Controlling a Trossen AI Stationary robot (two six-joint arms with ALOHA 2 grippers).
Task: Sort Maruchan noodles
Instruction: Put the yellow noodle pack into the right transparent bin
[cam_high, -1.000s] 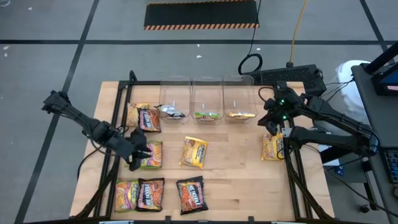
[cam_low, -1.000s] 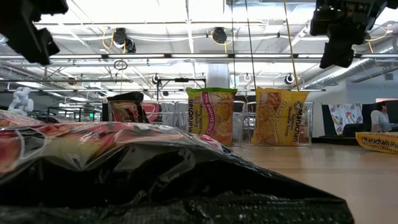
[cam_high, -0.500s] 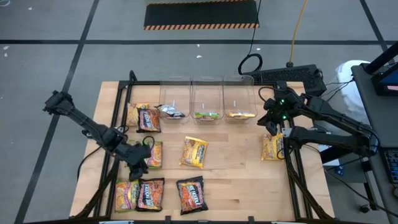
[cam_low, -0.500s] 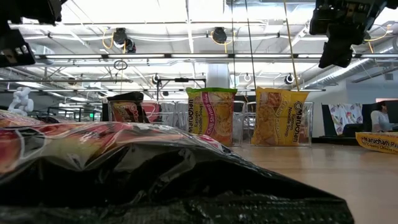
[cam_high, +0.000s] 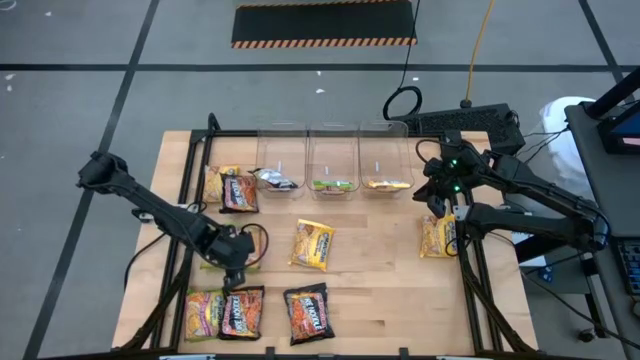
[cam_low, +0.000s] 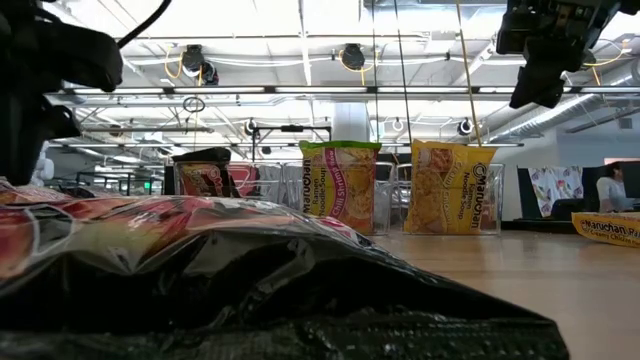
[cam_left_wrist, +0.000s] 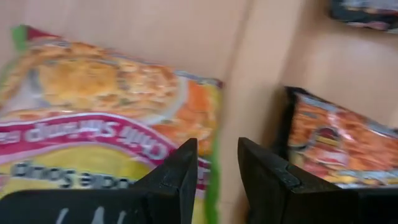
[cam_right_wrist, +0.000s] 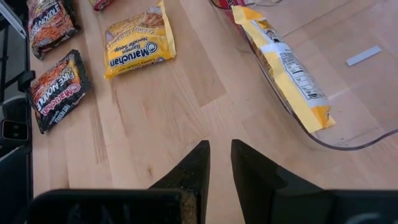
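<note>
The left arm has swung inward and down across the counter (cam_high: 390, 300) over the last second, carrying the left tool (cam_high: 236, 272) from beside the lime-green packet (cam_high: 247, 247) to a spot just over its near edge, above the black packet (cam_high: 241, 311) in the front row. Its fingers (cam_left_wrist: 180, 177) stand apart with nothing between them; the wrist view shows them straddling the green packet's edge (cam_left_wrist: 93, 124), the black packet (cam_left_wrist: 339, 146) just beside. The green packet lies directly under the tool, its long axis running front to back on the counter, and the left arm is far the nearer. The right tool (cam_high: 438, 196) hangs clear of the counter beside the clear bins (cam_high: 332, 150), fingers (cam_right_wrist: 193, 171) narrowly parted and empty, a yellow packet (cam_high: 438, 236) lying close below it. Other packets rest loose: one yellow at centre (cam_high: 313, 244), more along the left side and front. One packet of each colour already stands in a bin.
</note>
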